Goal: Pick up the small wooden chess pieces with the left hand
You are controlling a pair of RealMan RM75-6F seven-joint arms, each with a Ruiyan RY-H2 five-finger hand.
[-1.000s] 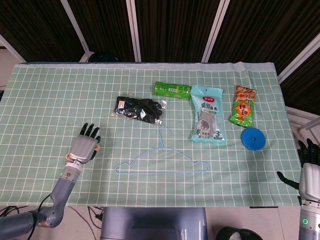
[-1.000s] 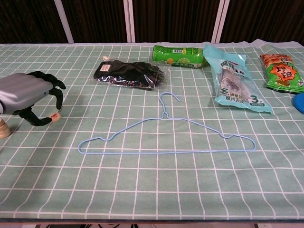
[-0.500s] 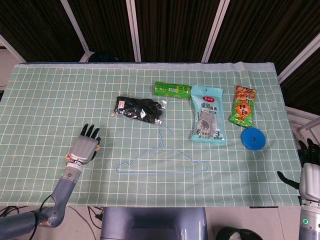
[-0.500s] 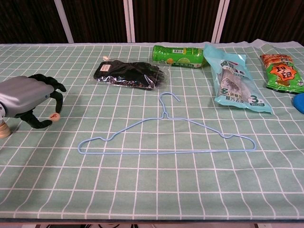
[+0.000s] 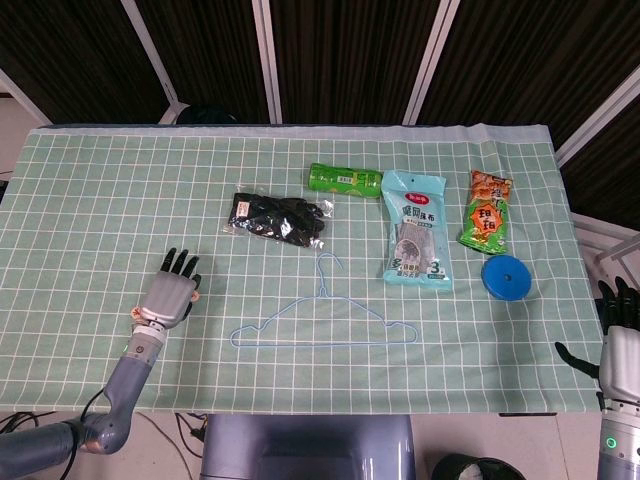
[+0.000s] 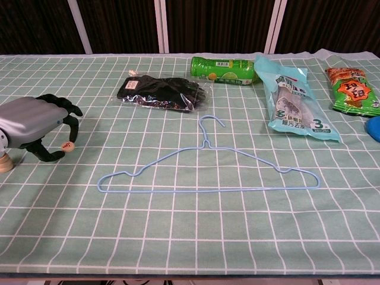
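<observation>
Left hand (image 6: 32, 126), grey metal with black fingers, sits low over the green checked tablecloth (image 5: 100, 200) at about 8 o'clock of the table in the head view. Fingers curled downward; a small round wooden chess piece (image 6: 68, 146) with a red mark on top is at the fingertips, touching them. From these views I cannot tell whether the piece is pinched clear of the cloth or resting on it. In the head view the piece shows only as a pale speck at the hand's 3 o'clock side.

Right hand (image 5: 620, 345) is off the table edge at 4 o'clock, fingers pointing up and apart, thumb out sideways, holding nothing.

Light-blue wire clothes hanger (image 6: 208, 169) lies flat near centre. Packet of black gloves (image 5: 277, 217) at its 11 o'clock. Green cylindrical bottle (image 5: 345, 180) on its side at 12 o'clock. Teal bag of cleaning cloths, orange-green snack packet (image 5: 486, 211) and blue round disc (image 5: 506, 277) lie at 1 to 3 o'clock.
</observation>
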